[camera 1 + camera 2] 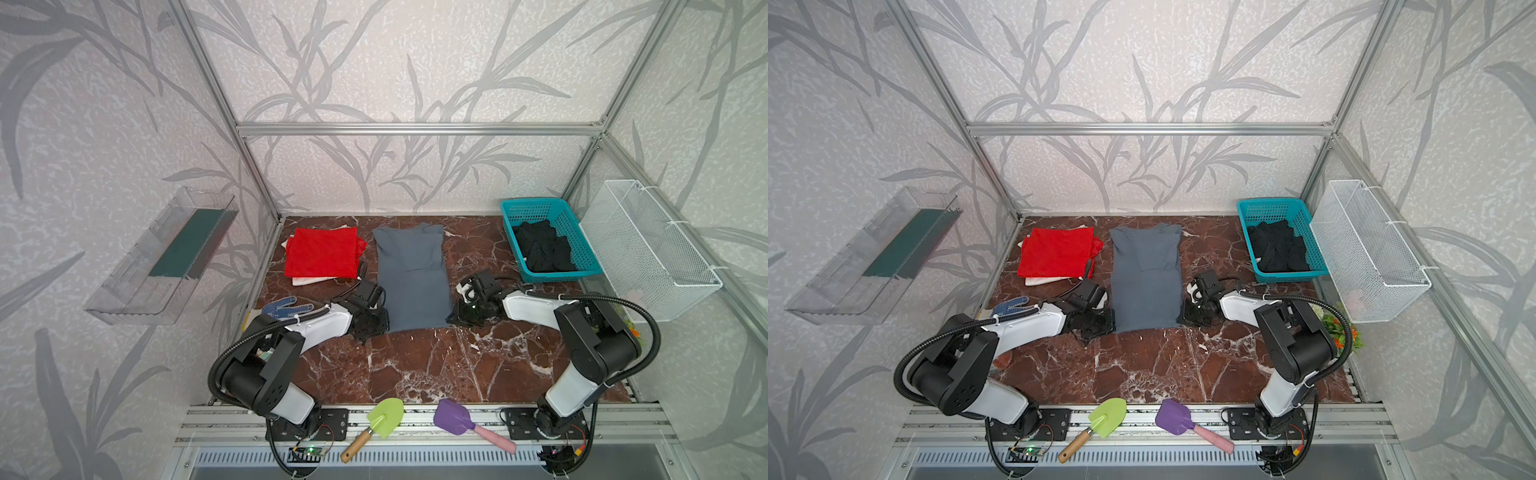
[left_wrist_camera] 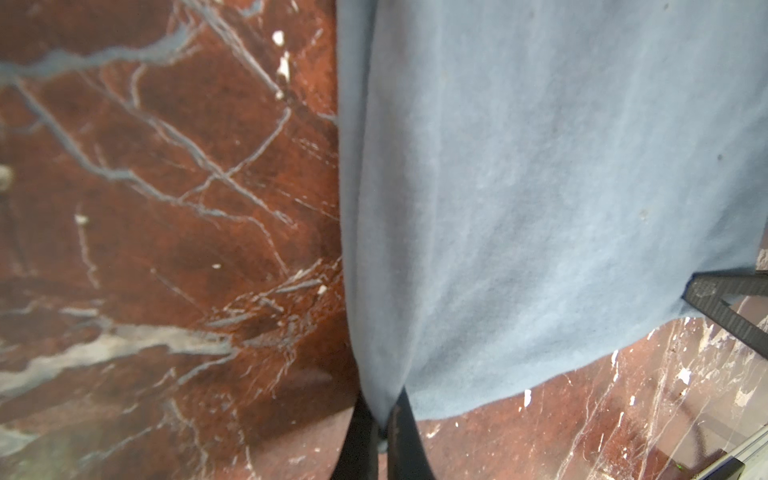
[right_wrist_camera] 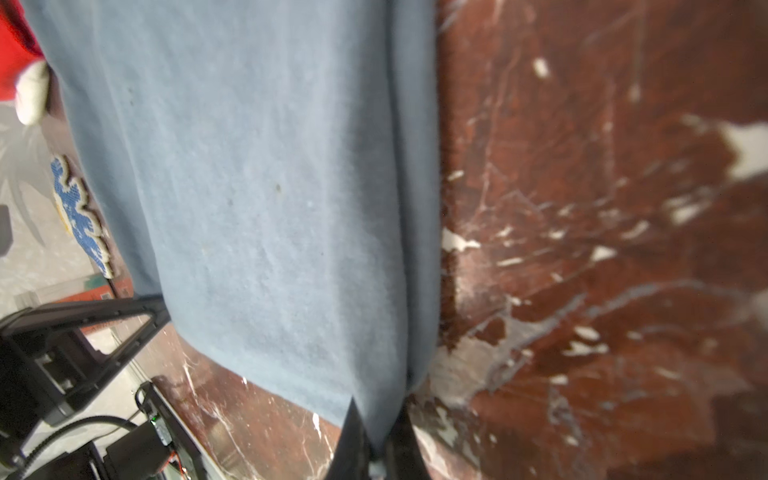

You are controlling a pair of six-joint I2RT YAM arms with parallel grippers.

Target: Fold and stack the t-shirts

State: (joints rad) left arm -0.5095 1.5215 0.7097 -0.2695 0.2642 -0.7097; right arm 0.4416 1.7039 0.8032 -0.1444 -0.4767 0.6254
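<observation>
Looking over the marble table (image 1: 415, 365), we found the job roughly a third to halfway done. The red t-shirt (image 1: 322, 253) lay at the far left, already folded into a flat square on top of a white cloth (image 1: 307, 281), and we took that as the start of the stack.

The slate grey-blue t-shirt (image 1: 411, 274) lay in the middle of the table, collar away from the arms. It was narrowed to a long panel, its sleeves seemingly turned in. The left gripper (image 2: 380, 415) was clamped on the near-left hem corner, cloth bunched between its closed jaws. The right gripper (image 3: 378, 411) was pinched shut in the same way on the near-right corner. The hem sat low at the table in both top views.

We judged the step in hand to be the lengthwise fold, bringing the hem up toward the collar. After that, this shirt would need carrying onto the red one.

The black t-shirt (image 1: 542, 249) sat crumpled in the teal basket (image 1: 534, 202) at the far right, untouched as far as we could tell. It had yet to be spread, folded and stacked.
</observation>
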